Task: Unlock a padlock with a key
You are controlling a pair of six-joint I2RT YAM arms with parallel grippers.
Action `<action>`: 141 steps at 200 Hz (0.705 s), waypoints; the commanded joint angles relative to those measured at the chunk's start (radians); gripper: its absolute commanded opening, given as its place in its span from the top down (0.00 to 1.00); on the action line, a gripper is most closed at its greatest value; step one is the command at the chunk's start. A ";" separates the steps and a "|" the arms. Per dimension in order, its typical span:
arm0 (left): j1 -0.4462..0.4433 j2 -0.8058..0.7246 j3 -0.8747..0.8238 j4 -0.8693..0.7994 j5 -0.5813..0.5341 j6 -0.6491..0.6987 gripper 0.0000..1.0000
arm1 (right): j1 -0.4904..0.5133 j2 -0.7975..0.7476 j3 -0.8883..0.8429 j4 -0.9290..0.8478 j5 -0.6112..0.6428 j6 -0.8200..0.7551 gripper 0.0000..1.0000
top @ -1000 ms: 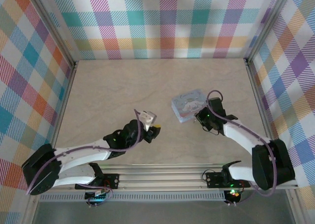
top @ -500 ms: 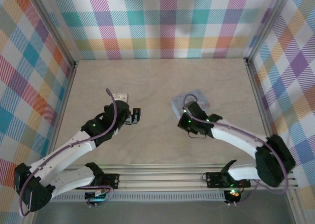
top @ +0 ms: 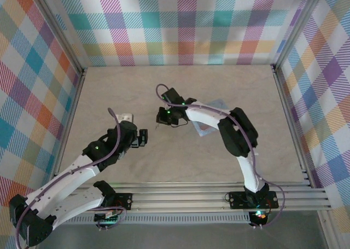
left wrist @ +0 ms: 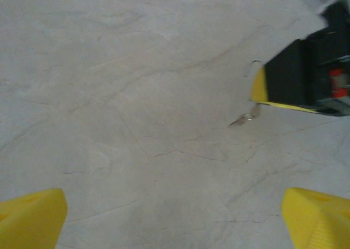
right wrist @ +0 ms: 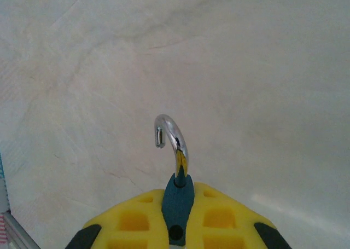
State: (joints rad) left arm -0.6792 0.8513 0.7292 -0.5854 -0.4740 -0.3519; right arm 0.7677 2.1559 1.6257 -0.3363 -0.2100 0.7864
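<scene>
Padlock (right wrist: 178, 197): small dark teal body with a chrome shackle (right wrist: 174, 137), pinched between the yellow pads of the right gripper (top: 163, 117). In the right wrist view I see the shackle standing out ahead of the fingers as a hook, its free end clear of the body.

Key (left wrist: 244, 118): slim metallic sliver, seen from the left wrist sticking out below the right gripper's yellow tip and slanting toward the table (top: 109, 90). I cannot tell whether it touches the surface.

Right gripper: jaws pressed together on the padlock body, held over mid-table, the arm reaching up and to the left.

Left gripper (top: 143, 138): jaws spread wide and holding nothing. Its yellow fingertips (left wrist: 30, 219) sit at the lower corners of its own view. It hovers near the right gripper, on its left, facing the padlock and key.

Flat pale blue block (top: 204, 129): lies on the table right of the padlock, partly covered by the right arm.
</scene>
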 commanded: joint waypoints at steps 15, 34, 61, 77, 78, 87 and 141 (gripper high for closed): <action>0.021 -0.034 -0.009 -0.060 -0.019 -0.022 0.00 | 0.012 0.094 0.135 -0.109 -0.083 -0.062 0.88; 0.026 -0.033 0.000 -0.073 -0.032 -0.021 0.00 | 0.013 0.085 0.154 -0.137 -0.076 -0.083 0.73; 0.034 -0.032 0.007 -0.042 -0.045 -0.017 0.00 | 0.013 0.034 0.185 -0.181 -0.050 -0.136 0.61; 0.041 -0.033 0.025 -0.027 -0.093 0.016 0.00 | 0.012 -0.014 0.187 -0.204 -0.026 -0.213 0.57; 0.042 -0.034 0.027 -0.028 -0.099 0.018 0.00 | 0.012 -0.017 0.189 -0.209 -0.023 -0.220 0.57; 0.053 -0.043 0.052 -0.032 -0.117 0.050 0.00 | 0.009 -0.043 0.223 -0.275 0.027 -0.283 0.54; 0.118 -0.016 0.047 0.115 -0.181 0.197 0.00 | -0.099 -0.262 0.095 -0.241 0.192 -0.398 0.30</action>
State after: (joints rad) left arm -0.5991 0.8036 0.7769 -0.5678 -0.5941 -0.2371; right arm 0.7444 2.0083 1.7996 -0.5915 -0.1070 0.4629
